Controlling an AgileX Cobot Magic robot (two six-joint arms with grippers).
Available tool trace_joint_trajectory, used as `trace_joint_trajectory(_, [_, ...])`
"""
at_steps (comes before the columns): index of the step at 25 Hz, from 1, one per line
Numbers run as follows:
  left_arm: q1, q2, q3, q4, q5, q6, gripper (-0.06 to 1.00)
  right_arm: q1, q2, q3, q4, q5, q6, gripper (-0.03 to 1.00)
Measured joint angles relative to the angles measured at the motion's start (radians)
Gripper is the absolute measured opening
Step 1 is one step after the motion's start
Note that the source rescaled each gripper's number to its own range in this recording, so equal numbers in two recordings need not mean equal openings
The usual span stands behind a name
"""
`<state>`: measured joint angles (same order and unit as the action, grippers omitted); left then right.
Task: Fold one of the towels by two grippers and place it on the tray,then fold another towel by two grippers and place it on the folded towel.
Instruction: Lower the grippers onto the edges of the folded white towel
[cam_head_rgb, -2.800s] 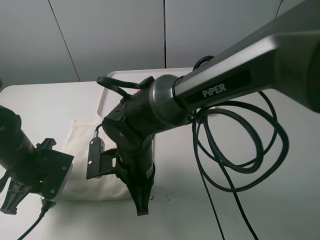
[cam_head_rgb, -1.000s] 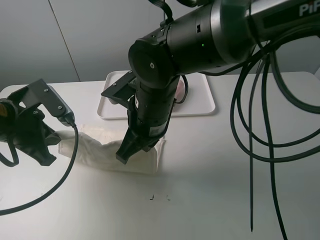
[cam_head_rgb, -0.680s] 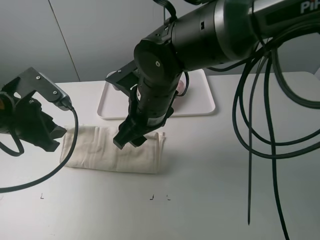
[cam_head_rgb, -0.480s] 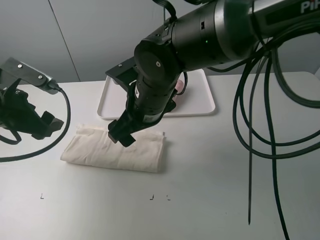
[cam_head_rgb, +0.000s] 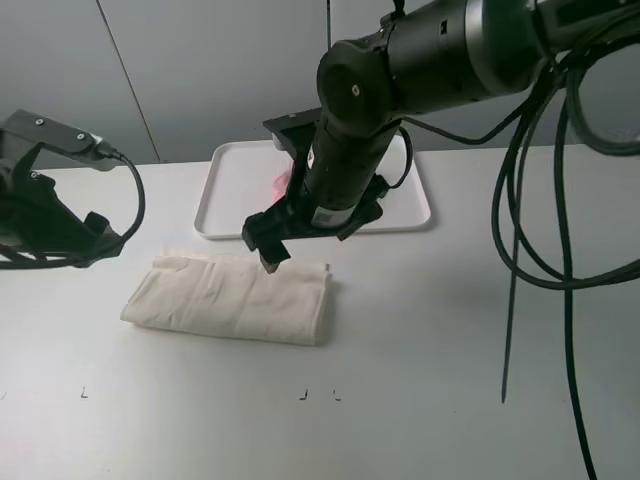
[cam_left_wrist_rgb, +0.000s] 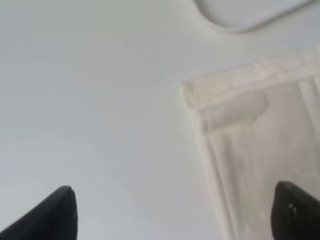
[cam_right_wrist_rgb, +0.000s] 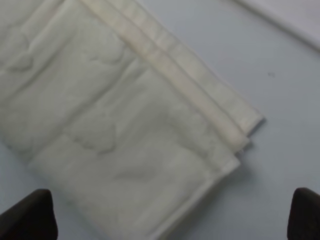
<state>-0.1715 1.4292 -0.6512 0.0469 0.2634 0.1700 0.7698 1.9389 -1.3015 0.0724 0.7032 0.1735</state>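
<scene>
Exterior high view; entries run left to right.

Left gripper (cam_head_rgb: 98, 238): jaws spread wide, nothing held. A second ago it was clamped on cloth; it has since been drawn up and back. The towel's end lies just beside its tips, untouched.

Cream towel (cam_head_rgb: 232, 300): let go by both grippers and left flat on the table (cam_head_rgb: 420, 340) between them, folded into a long band. This fold is judged done. Lifting it onto the pink towel is not yet done.

Right gripper (cam_head_rgb: 268, 250): fingers fully parted, empty, raised just over the towel's far edge. No contact is seen.

Tray (cam_head_rgb: 225, 208): beyond this gripper, apart from the cream towel.

Pink towel (cam_head_rgb: 281, 181): on the tray, mostly hidden by the arm.
</scene>
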Motion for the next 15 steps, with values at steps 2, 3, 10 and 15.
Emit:
trace_joint_trajectory(2, [0.000, 0.054, -0.069, -0.001, 0.090, -0.050, 0.99, -0.030, 0.000, 0.000, 0.025, 0.033, -0.018, 1.00])
trace_joint_trajectory(3, [0.000, 0.086, -0.108, -0.001, 0.128, -0.077, 0.99, -0.037, 0.000, 0.000, 0.027, 0.047, -0.026, 1.00])
trace_joint_trajectory(10, [0.000, 0.304, -0.323, -0.015, 0.394, -0.204, 0.99, -0.042, 0.000, 0.000, 0.044, 0.083, -0.054, 1.00])
trace_joint_trajectory(15, [0.000, 0.414, -0.383, -0.022, 0.429, -0.219, 0.99, -0.042, 0.000, 0.000, 0.046, 0.090, -0.058, 1.00])
